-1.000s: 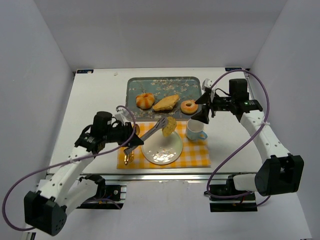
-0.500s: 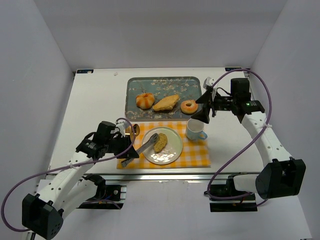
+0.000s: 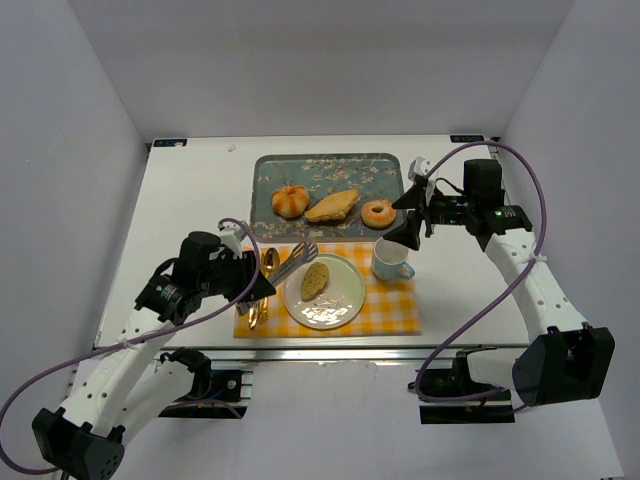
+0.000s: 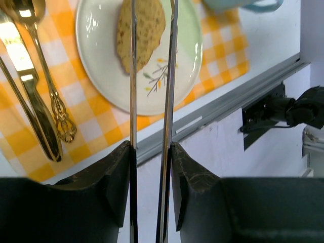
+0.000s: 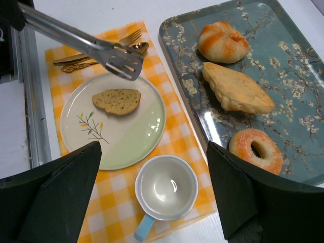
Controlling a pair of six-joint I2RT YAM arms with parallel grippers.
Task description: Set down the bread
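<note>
A slice of bread [image 3: 315, 279] [image 4: 140, 30] [image 5: 117, 100] lies flat on the white and green plate [image 3: 337, 306] [image 4: 185, 55] [image 5: 129, 139]. My left gripper [image 3: 262, 285] [image 4: 152, 152] is shut on metal tongs [image 3: 291, 262] [image 4: 132, 101] [image 5: 86, 43]. The tong arms stand slightly apart, and their tips hover past the slice's back end without gripping it. My right gripper [image 3: 410, 218] [image 5: 154, 152] hangs open above the cup [image 3: 390, 260] [image 5: 166, 187], with nothing between its fingers.
Plate, cup and gold cutlery [image 3: 264, 268] [image 4: 30, 91] rest on a yellow checked placemat [image 3: 390, 305]. Behind it a patterned tray [image 3: 330, 168] [image 5: 298, 45] carries a striped bun [image 3: 290, 200], a long pastry [image 3: 332, 205] and a doughnut [image 3: 378, 213].
The bread came down from the tongs onto the plate. The tong arms have since spread and lifted off it, and the left arm has drawn back to the left. The right arm barely moved.
</note>
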